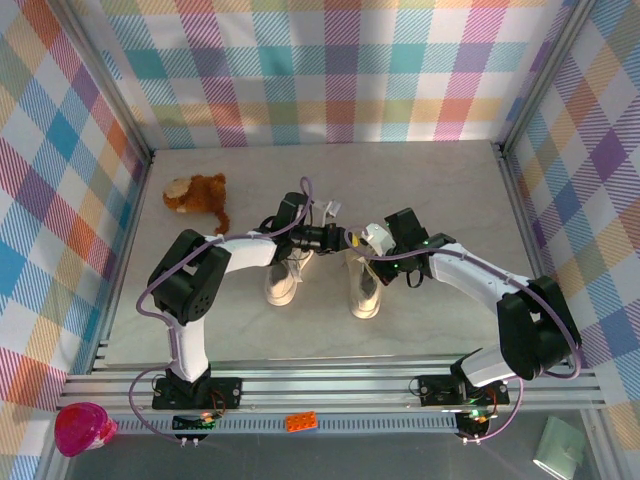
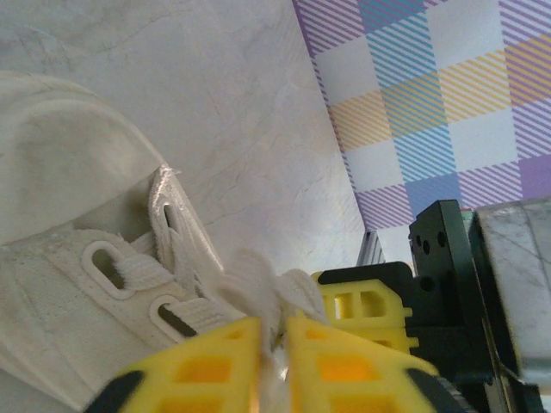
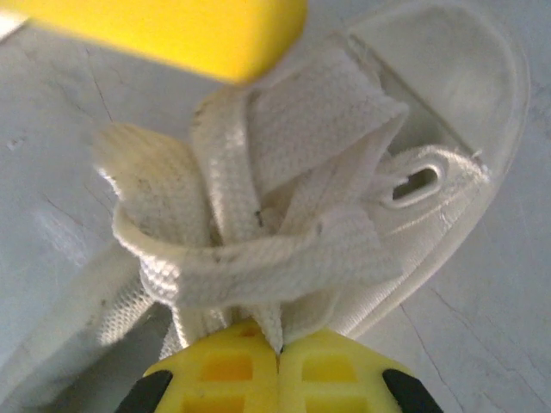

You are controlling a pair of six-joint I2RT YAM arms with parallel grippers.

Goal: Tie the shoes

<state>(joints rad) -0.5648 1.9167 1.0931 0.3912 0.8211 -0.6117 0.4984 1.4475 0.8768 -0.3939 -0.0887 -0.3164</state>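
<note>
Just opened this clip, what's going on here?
Both arms meet over the laces of the right-hand sneaker in the overhead view. The right gripper is shut on a lace strand just below a loose wrap of loops. The left gripper has lace between slightly parted fingers; whether it grips is unclear. The other sneaker lies alongside.

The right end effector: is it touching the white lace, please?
Touching. The right wrist view shows the white lace pinched in the shut right end effector.
</note>
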